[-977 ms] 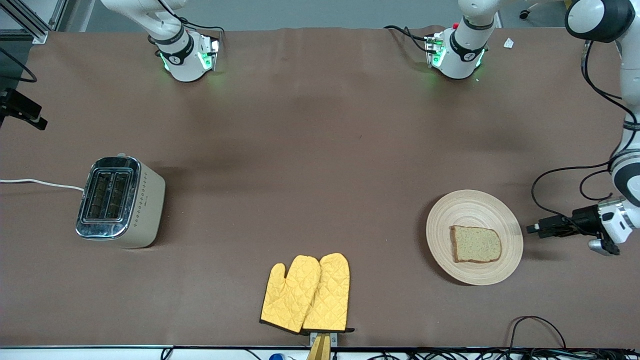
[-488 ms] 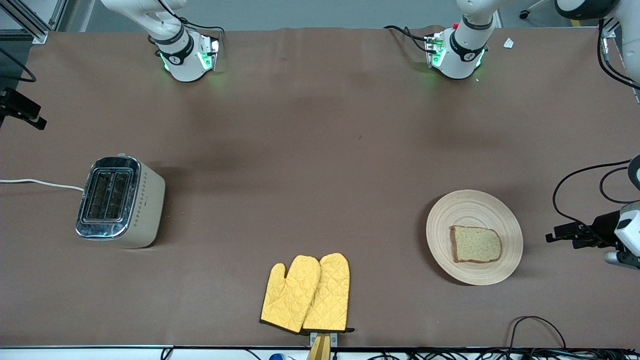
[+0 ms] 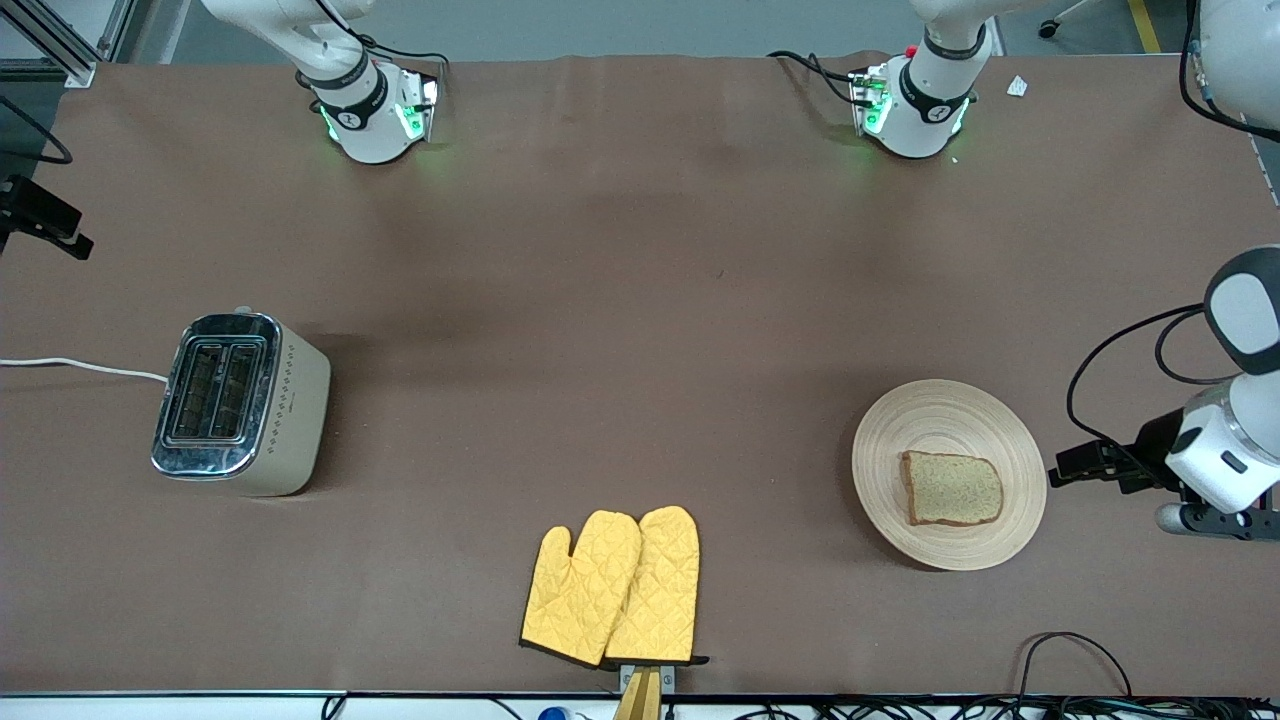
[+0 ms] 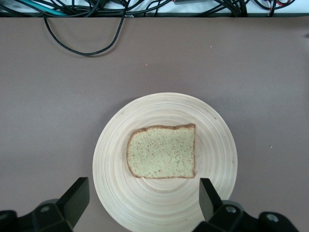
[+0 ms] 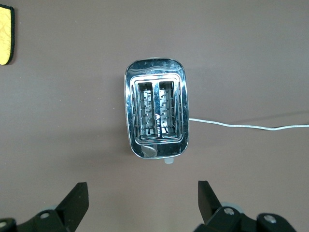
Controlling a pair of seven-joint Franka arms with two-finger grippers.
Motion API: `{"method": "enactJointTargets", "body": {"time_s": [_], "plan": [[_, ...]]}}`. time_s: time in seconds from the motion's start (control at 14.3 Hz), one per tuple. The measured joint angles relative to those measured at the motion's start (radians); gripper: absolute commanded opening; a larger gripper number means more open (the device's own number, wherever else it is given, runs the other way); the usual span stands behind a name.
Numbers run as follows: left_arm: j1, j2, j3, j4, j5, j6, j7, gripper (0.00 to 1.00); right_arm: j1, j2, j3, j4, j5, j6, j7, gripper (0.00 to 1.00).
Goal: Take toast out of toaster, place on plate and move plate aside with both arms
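Observation:
The toast (image 3: 952, 488) lies flat on the round pale wooden plate (image 3: 900, 440) toward the left arm's end of the table. Both also show in the left wrist view, the toast (image 4: 162, 151) on the plate (image 4: 145, 203). My left gripper (image 3: 1058, 474) is open and empty, up in the air just beside the plate's rim. In its wrist view the left gripper (image 4: 142, 200) has its jaws spread wide over the plate's rim. My right gripper (image 5: 142, 203) is open and empty, high above the toaster; it is at the left edge of the front view.
A steel toaster (image 3: 240, 405) with two empty slots and a white cord (image 3: 80, 368) stands toward the right arm's end; it also shows in the right wrist view (image 5: 157, 113). Yellow oven mitts (image 3: 615, 590) lie near the front edge. A black cable loop (image 3: 1075, 650) lies near the plate.
My left gripper drew away from the plate half a second ago, then came back to its rim, and the left arm's upper joints shifted. Plate, toast and toaster have not moved.

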Motion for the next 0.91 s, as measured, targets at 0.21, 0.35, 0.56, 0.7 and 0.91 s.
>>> {"method": "enactJointTargets", "body": {"time_s": [0.21,0.35,0.56,0.7,0.91], "plan": [[-0.048,-0.07,0.0,0.0,0.023,-0.095,-0.073,1.0,0.0,0.0,0.0,0.0,0.0,-0.001,-0.023,1.0],[-0.061,-0.125,-0.001,0.0,0.024,-0.152,-0.085,1.0,0.0,0.0,0.0,0.0,0.0,-0.001,-0.029,1.0],[-0.058,-0.208,0.0,0.001,0.024,-0.233,-0.085,1.0,0.0,0.0,0.0,0.001,0.0,-0.001,-0.03,1.0],[-0.059,-0.265,-0.001,0.001,0.024,-0.299,-0.085,1.0,0.0,0.0,0.0,0.001,0.0,-0.002,-0.03,1.0],[-0.067,-0.349,-0.006,0.001,0.024,-0.411,-0.084,1.0,0.0,0.0,0.0,0.0,0.0,0.014,-0.03,1.0]]}}
